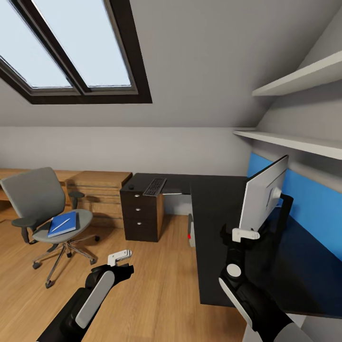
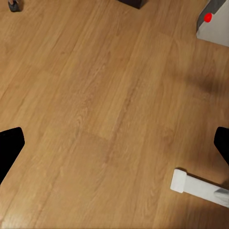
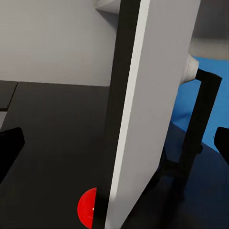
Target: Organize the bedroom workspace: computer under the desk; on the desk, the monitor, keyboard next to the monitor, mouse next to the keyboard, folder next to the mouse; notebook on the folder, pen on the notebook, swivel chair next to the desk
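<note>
In the attic bedroom, black L-shaped worktop (image 1: 223,199) fills 3 to 5 o'clock of the head view, blue back panel (image 1: 304,199) along its far side. Monitor (image 1: 263,194) stands upright on it, edge-on, red light (image 3: 88,207) at a lower corner in the right wrist view. Swivel chair (image 1: 40,199) at 9 o'clock on the wood floor (image 1: 161,285), well apart from the worktop. Dark drawer unit (image 1: 141,216) under the worktop's far end. Computer (image 1: 191,231) on the floor under the worktop, red light showing. Keyboard (image 1: 155,186) flat on the far end, 12 o'clock. Blue folder (image 1: 62,224) on the chair seat, pen (image 1: 61,225) lying on it. Left gripper (image 1: 118,258) over bare floor, fingers spread wide. Right gripper (image 1: 245,233) just in front of the monitor's edge, fingers wide, holding nothing
</note>
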{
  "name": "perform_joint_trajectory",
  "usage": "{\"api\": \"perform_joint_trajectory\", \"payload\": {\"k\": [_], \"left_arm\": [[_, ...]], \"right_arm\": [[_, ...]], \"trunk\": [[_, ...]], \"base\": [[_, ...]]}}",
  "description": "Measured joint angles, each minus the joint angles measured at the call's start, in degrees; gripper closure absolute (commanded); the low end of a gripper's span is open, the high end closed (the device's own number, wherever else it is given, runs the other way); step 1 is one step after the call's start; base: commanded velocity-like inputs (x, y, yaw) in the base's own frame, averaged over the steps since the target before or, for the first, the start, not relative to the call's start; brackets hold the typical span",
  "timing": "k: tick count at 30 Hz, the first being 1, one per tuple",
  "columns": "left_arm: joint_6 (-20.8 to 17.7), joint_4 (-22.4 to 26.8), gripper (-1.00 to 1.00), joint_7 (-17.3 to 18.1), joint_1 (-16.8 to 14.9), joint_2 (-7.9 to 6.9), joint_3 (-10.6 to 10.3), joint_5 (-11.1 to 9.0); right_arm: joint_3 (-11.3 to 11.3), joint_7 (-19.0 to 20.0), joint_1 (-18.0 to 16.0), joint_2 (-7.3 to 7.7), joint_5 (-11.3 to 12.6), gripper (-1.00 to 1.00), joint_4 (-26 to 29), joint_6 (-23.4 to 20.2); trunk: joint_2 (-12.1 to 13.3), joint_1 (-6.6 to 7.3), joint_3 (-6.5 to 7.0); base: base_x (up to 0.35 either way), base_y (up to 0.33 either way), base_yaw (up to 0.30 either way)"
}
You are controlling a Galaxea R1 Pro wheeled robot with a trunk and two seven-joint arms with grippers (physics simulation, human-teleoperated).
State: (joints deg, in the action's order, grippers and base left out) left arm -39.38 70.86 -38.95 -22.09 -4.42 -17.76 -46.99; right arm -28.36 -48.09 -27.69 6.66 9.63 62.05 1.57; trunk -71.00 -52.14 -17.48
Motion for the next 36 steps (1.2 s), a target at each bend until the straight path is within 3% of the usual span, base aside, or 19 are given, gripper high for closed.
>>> {"api": "perform_joint_trajectory", "payload": {"k": [15,36], "left_arm": [[0.0,0.0,-1.00,0.0,0.0,0.00,0.0,0.1],[0.0,0.0,-1.00,0.0,0.0,0.03,0.0,0.0]], "right_arm": [[0.2,-0.1,0.0,0.03,-0.2,-1.00,-2.6,2.8],[0.2,-0.1,0.0,0.17,-0.5,-1.00,-2.9,3.1]], "trunk": [[0.0,0.02,0.00],[0.0,0.00,0.00]], "base": [[0.064,0.000,0.000],[0.039,0.000,0.000]]}}
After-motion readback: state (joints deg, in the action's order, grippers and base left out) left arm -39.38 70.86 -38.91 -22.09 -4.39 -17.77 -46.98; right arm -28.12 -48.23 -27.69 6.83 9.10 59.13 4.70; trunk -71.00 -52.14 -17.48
